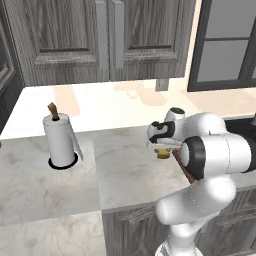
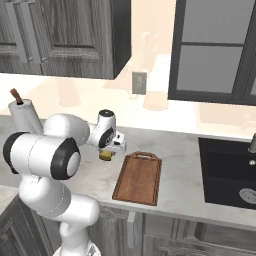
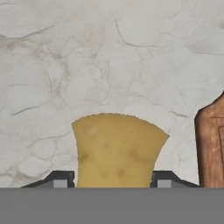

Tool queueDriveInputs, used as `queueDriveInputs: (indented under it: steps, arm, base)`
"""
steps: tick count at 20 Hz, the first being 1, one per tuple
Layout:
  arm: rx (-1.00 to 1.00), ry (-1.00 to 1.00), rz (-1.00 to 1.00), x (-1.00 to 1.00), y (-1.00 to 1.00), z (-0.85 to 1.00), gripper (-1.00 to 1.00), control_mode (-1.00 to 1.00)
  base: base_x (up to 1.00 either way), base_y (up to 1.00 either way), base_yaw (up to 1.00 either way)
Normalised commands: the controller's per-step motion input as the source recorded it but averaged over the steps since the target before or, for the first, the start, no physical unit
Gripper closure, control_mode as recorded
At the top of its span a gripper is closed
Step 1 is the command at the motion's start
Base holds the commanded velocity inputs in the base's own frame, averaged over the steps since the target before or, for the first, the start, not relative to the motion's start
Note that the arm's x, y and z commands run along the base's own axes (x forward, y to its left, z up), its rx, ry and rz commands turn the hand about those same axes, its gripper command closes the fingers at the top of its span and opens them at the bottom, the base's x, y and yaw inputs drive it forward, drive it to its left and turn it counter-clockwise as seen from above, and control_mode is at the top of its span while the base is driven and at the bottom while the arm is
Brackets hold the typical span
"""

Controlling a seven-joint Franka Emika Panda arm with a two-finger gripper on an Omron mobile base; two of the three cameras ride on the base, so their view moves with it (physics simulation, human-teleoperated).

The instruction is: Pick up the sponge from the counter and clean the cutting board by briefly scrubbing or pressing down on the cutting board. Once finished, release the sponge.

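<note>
glossy white rounded arm [image 2: 60,150] segments, black joint bands, dark gripper [image 3: 109,181] fingertips.

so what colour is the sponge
Mustard yellow sponge, best seen in the hand view.

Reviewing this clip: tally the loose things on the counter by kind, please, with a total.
Sponge: 1, between the gripper fingers
Cutting board: 1
Paper towel roll: 1
Total: 3
</note>
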Motion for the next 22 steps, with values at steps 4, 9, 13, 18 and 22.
queueDriveInputs:
  steps: [4, 9, 13, 18, 22]
  arm:
    - [0.05, -0.05, 0.0, -0.2, -0.34, 0.21, 1.0, -1.0]
    - [0.01, 0.0, 0.0, -0.05, -0.58, 0.0, 1.0, -1.0]
    - [0.0, 0.0, 0.0, 0.0, -0.56, 0.0, 1.0, -1.0]
    - [0.0, 0.01, 0.0, 0.0, -0.32, -0.04, 1.0, -1.0]
    - [0.0, 0.0, 0.0, 0.0, -0.12, -0.15, 1.0, -1.0]
  base:
    - [0.0, 0.0, 0.0]
    - [0.0, 0.0, 0.0]
    - [0.0, 0.0, 0.0]
    - [0.0, 0.0, 0.0]
    - [0.0, 0.0, 0.0]
